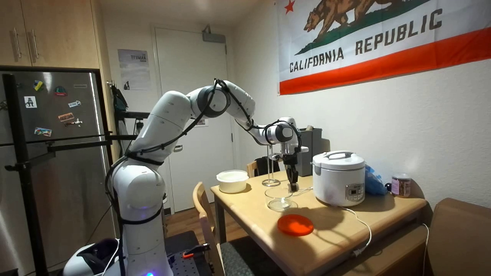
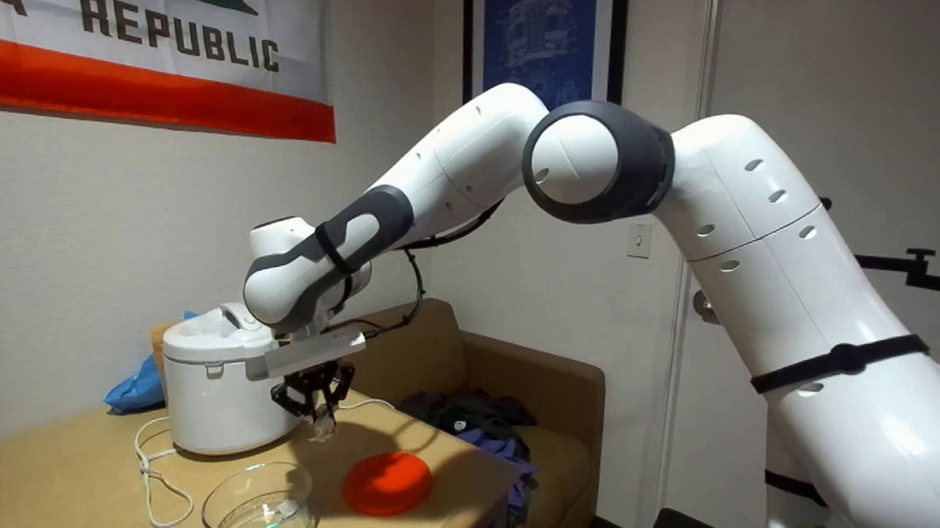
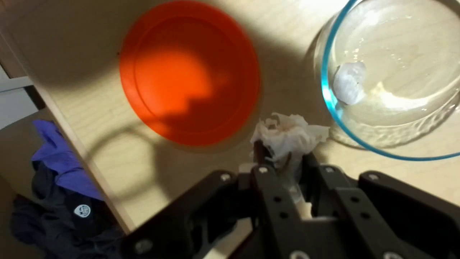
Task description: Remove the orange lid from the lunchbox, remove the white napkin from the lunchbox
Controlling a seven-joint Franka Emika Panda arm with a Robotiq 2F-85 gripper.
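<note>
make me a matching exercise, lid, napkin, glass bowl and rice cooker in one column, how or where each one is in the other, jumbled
Things:
1. lid
2. napkin
3. glass bowl
4. rice cooker

Places and states:
A. see-through and uncovered
B. big, white and closed
C. orange, flat on the table
D. pinched in the tool

Pairs: 1-C, 2-D, 3-A, 4-B

The round plastic lid (image 3: 190,73) is orange-red, the crumpled paper napkin (image 3: 289,138) white. The round glass lunchbox (image 3: 399,61) is clear, turquoise-rimmed.
</note>
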